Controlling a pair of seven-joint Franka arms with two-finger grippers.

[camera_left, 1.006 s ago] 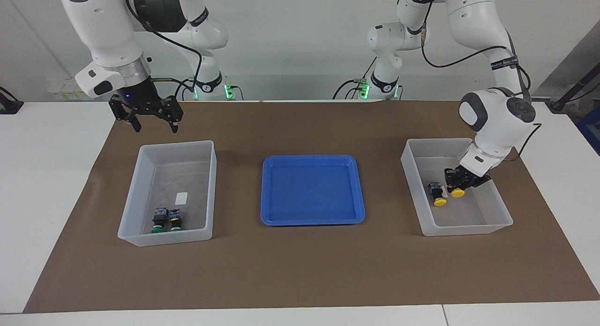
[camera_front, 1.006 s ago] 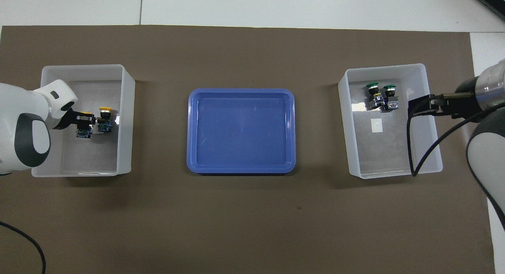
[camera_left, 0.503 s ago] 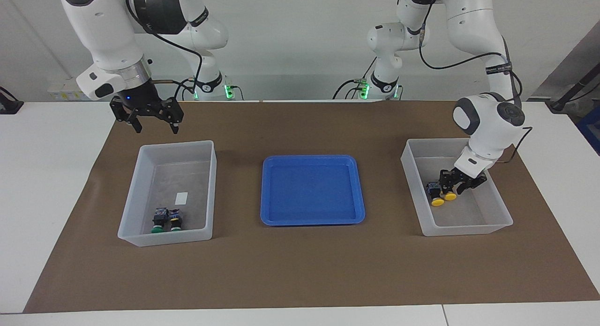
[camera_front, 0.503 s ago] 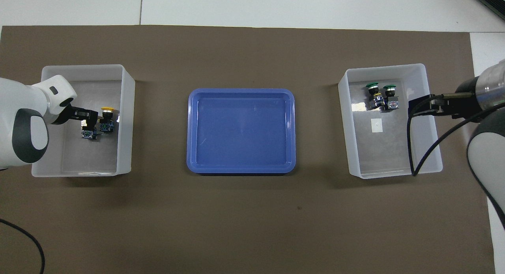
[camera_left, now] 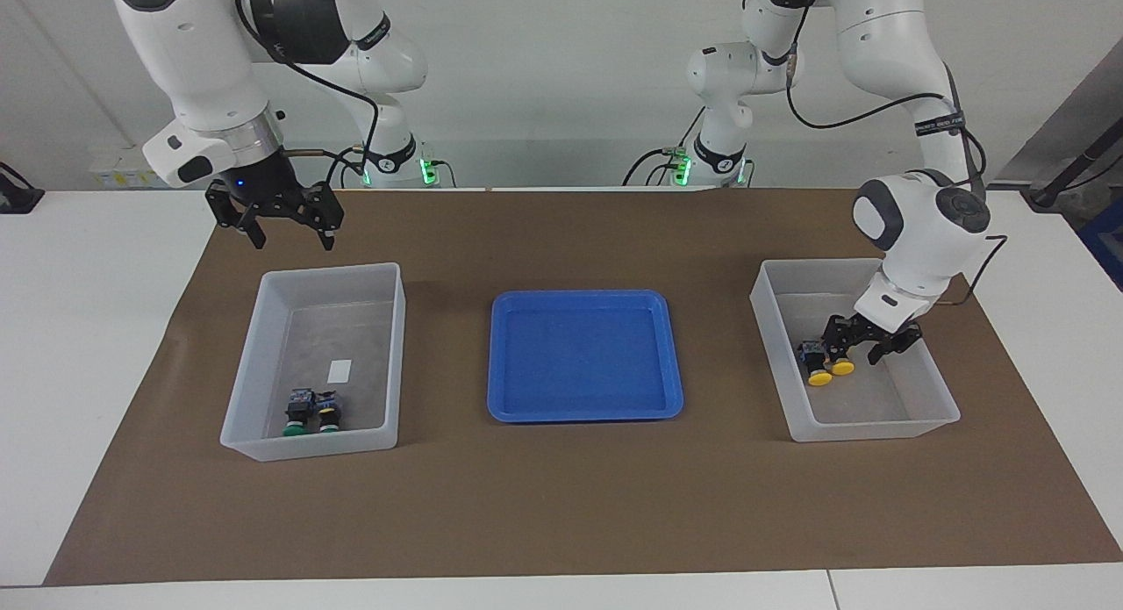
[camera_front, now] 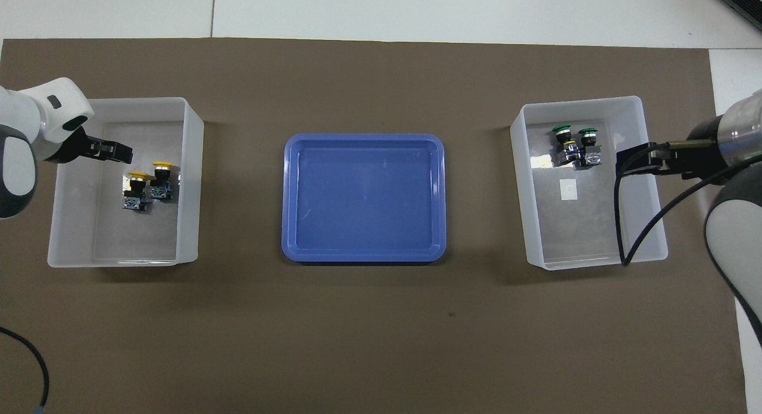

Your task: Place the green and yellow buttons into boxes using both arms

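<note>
Now left fingers (camera_left: pixel 864 345) spread, high above and to one side of yellow buttons (camera_left: pixel 826 370) in box (camera_left: pixel 932 406); lifting won't bump them. Right fingers (camera_left: pixel 289 226) spread, waiting.

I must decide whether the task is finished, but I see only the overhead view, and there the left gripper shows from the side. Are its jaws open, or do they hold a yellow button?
Observer: The left gripper is open and holds nothing. Both yellow buttons lie on the floor of their box.
Operator: And the right gripper? I see only its body at the wall of the other box.
Observer: The right gripper is open and empty too.
Operator: Is it down inside that box?
Observer: No. It hangs in the air, higher than the walls of the other box, where the green buttons lie, and it touches nothing.
</note>
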